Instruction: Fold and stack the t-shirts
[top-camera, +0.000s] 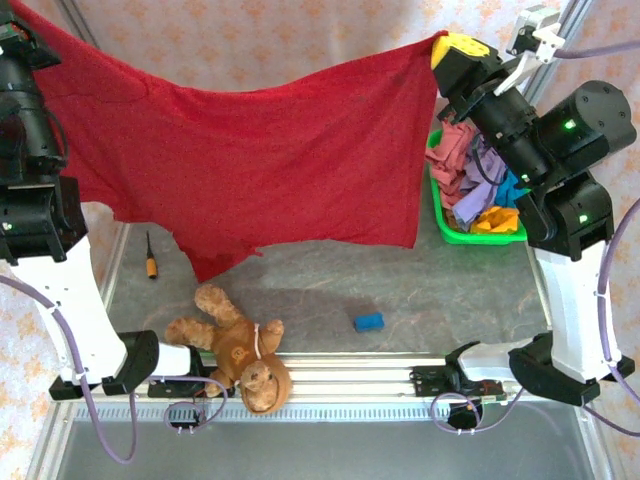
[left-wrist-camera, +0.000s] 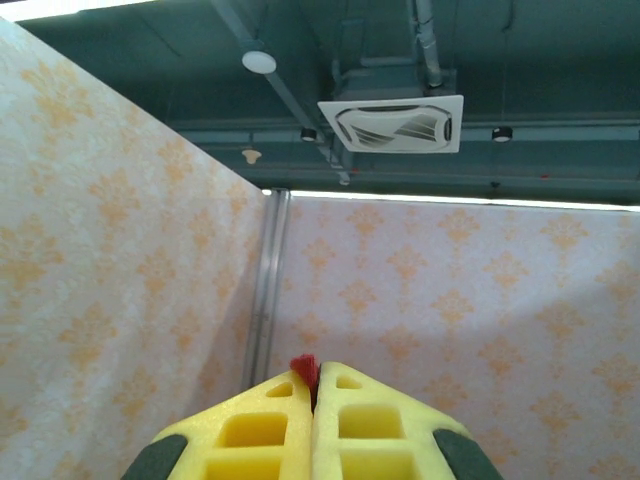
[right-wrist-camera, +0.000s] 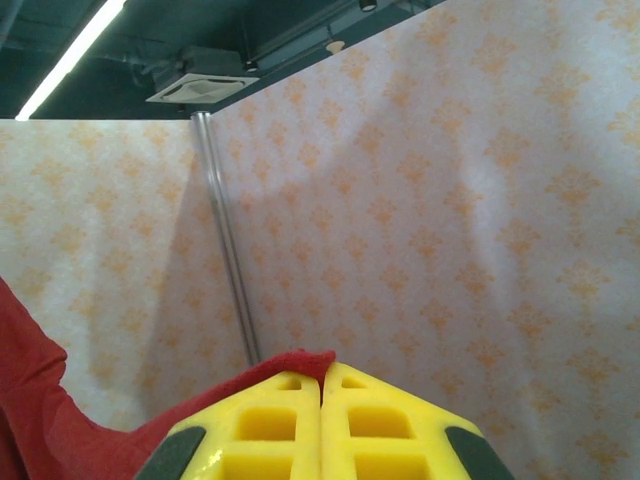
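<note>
A large dark red t-shirt (top-camera: 250, 150) hangs spread in the air above the table, stretched between both raised arms. My right gripper (top-camera: 447, 45) is shut on its upper right corner; in the right wrist view the red cloth (right-wrist-camera: 300, 362) is pinched between the yellow fingertips of the right gripper (right-wrist-camera: 323, 371). My left gripper (left-wrist-camera: 313, 375) is shut on the upper left corner, with a tuft of red cloth (left-wrist-camera: 304, 367) poking out between its tips. Other t-shirts lie crumpled in a heap: salmon pink (top-camera: 455, 150), lavender (top-camera: 470, 203), teal blue (top-camera: 510, 188) and orange-yellow (top-camera: 497, 220).
The heap sits in a bright green basket (top-camera: 470, 237) at the table's right edge. A brown teddy bear (top-camera: 240, 350) lies at the near edge, a small blue block (top-camera: 368, 321) to its right. An orange-handled screwdriver (top-camera: 151, 262) lies at the left.
</note>
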